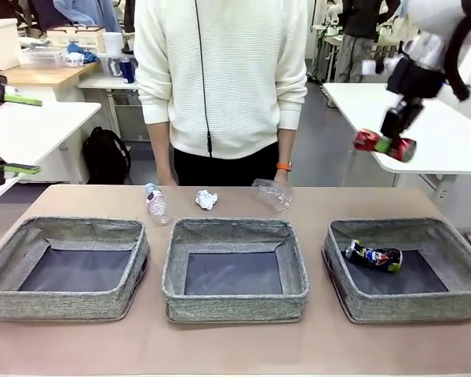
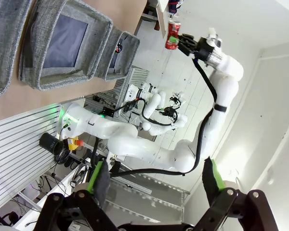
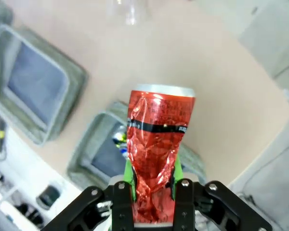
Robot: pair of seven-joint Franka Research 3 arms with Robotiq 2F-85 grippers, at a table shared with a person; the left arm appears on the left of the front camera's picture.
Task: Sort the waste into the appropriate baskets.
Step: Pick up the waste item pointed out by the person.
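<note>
i'm gripping the crushed red can (image 1: 365, 140) in my right gripper (image 1: 388, 143), the right basket (image 1: 408, 309) lying below it; my left gripper (image 2: 156, 180) is hanging wide apart.

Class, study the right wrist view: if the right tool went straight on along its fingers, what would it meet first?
Probably the right-hand basket, near the dark crushed can lying in it, though depth is unclear. The right tool grips a crushed red can.
</note>
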